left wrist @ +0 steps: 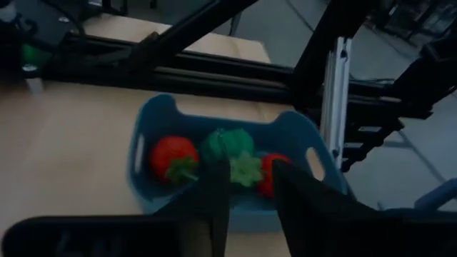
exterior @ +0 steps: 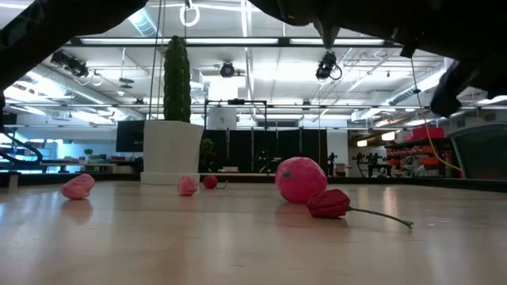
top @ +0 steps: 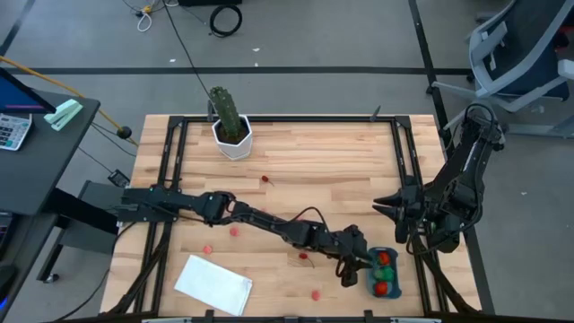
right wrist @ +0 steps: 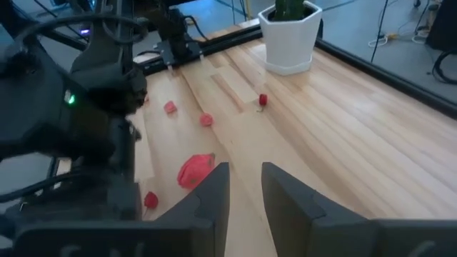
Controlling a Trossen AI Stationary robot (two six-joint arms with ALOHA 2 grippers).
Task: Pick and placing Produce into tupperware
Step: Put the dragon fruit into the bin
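Over the shallow teal-blue plastic tupperware (top: pixel 384 272) at five o'clock on the wooden worktop (top: pixel 341 170), the left gripper (left wrist: pixel 246 187) stands parted with nothing between its fingers, seemingly because it is releasing produce, while the right gripper (right wrist: pixel 245 187), fingers apart and empty, waits at three o'clock.

Worktop (top: pixel 305 170): pale wood planks, smooth, faint sheen. Tupperware (left wrist: pixel 161 118): teal plastic, smooth, matt. Produce (exterior: pixel 301 180): red, green and pink, slightly textured, matt. Cactus pot (top: pixel 233 142): white, smooth, glossy. Frame rails (top: pixel 296 118): black metal. Sheet (top: pixel 213 284): white, flat, paper-like.

We see two dark, matte, jointed arms with thin black cables looped along their links, each ending in two flat, blunt black fingers (left wrist: pixel 214 207).
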